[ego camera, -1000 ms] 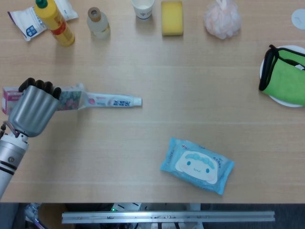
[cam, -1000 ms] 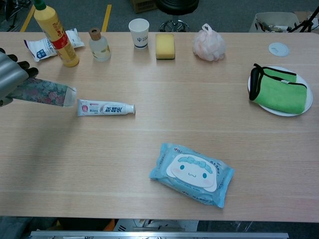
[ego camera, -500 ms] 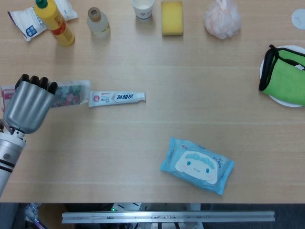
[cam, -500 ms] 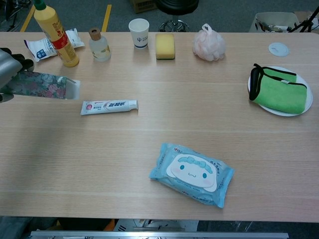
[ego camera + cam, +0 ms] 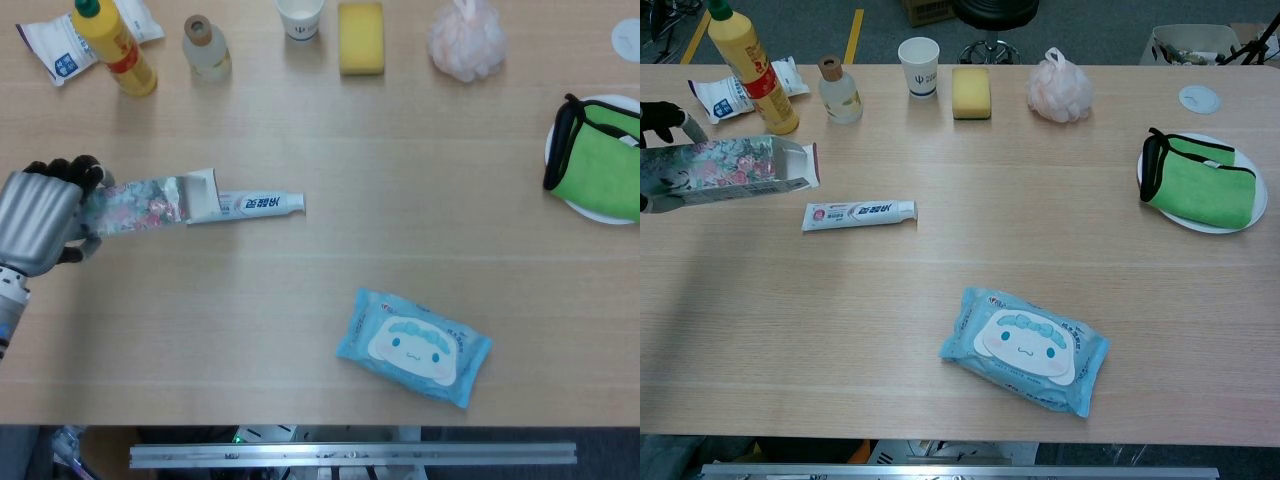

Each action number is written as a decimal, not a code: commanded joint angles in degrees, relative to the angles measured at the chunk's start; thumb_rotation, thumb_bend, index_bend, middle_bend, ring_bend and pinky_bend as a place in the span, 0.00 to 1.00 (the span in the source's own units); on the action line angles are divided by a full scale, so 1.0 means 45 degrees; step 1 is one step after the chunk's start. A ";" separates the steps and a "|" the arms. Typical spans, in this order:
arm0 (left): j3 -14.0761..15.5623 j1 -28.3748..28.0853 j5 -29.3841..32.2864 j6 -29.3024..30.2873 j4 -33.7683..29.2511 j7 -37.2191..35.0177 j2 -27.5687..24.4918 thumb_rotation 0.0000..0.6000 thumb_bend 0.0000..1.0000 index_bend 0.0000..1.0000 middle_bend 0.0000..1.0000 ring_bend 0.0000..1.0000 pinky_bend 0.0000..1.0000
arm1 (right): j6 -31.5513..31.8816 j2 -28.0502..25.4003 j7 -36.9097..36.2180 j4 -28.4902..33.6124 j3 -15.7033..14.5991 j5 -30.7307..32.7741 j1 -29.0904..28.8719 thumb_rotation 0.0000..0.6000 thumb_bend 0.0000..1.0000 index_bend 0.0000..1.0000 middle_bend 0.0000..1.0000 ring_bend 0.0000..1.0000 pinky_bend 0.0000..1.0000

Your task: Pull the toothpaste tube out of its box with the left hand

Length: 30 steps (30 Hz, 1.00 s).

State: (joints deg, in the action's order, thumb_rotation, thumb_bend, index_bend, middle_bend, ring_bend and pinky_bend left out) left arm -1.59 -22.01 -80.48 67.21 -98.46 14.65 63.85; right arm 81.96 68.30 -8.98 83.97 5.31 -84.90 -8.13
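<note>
The white toothpaste tube (image 5: pixel 258 204) (image 5: pixel 858 213) lies flat on the table, fully outside its box in the chest view. My left hand (image 5: pixel 40 220) (image 5: pixel 660 113) grips the floral toothpaste box (image 5: pixel 145 206) (image 5: pixel 730 171) by its left end at the table's left edge. The box is held above the table with its open flap end pointing right. In the head view that open end overlaps the tube's left end; in the chest view box and tube are apart. My right hand shows in neither view.
Along the far edge stand a yellow bottle (image 5: pixel 115 45), a clear bottle (image 5: pixel 205 48), a paper cup (image 5: pixel 300 17), a yellow sponge (image 5: pixel 360 37) and a pink mesh puff (image 5: pixel 465 42). A green cloth on a plate (image 5: pixel 600 160) sits right. A blue wipes pack (image 5: pixel 412 345) lies front centre.
My left hand has turned the box in the air. The tube slid out, shifted slightly right, and now lies still.
</note>
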 commanded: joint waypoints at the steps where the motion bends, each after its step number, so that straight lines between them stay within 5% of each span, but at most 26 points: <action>1: 0.0052 0.0092 -0.0111 -0.0062 0.0332 -0.0532 0.0174 1.00 0.17 0.28 0.20 0.25 0.34 | -0.0006 -0.0012 0.0008 0.0024 0.0004 0.0011 -0.0002 1.00 0.16 0.39 0.35 0.24 0.33; 13: 0.0081 0.0265 -0.0440 0.0172 0.1138 -0.2210 0.0793 1.00 0.17 0.21 0.12 0.18 0.29 | 0.0085 -0.0065 -0.0093 0.0096 0.0001 0.0016 0.0063 1.00 0.16 0.39 0.35 0.24 0.33; 30: -0.0007 0.2072 -0.1823 0.4081 0.1105 -0.3924 0.1100 1.00 0.17 0.28 0.20 0.22 0.32 | 0.2394 -0.0393 0.0305 0.0764 -0.0214 -0.1336 0.0916 1.00 0.16 0.39 0.35 0.24 0.33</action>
State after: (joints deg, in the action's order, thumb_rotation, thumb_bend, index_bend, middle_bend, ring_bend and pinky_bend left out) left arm -1.58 -13.51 -88.32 84.55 -93.50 -2.31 68.70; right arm 91.72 66.87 -8.21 86.82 4.65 -90.16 -4.71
